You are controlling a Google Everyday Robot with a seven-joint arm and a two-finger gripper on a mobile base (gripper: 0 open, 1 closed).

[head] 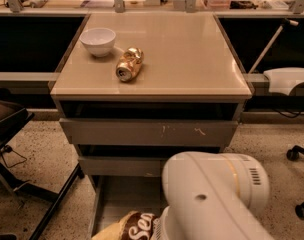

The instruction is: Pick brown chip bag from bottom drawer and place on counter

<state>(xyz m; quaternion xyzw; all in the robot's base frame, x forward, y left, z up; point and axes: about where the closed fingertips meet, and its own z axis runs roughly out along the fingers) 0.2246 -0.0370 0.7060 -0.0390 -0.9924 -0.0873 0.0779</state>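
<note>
The brown chip bag (pixel 131 229) sits at about 6 o'clock in my view, cut off by the lower edge, with its dark face, white lettering and a pale yellow end showing. It is at the bottom drawer (pixel 123 199), which is pulled out, its bare grey floor running up toward 12 o'clock from the bag. Right at the bag's 3 o'clock side is the gripper (pixel 158 227), low at the drawer and mostly hidden behind the arm's big white housing (pixel 217 199), so I cannot tell whether it is wide, narrow or holding the bag. Above the drawer, at 12 o'clock from the bag, is the grey scratched drawer front (pixel 147 132), and over that the beige counter (pixel 187 59). On the counter, toward its 10 o'clock corner, a white bowl (pixel 98 40) stands upright, and a crushed gold can (pixel 129 64) lies on its side near it, at the bowl's 4 o'clock. A cluttered shelf (pixel 92 1) runs along the top of my view.
</note>
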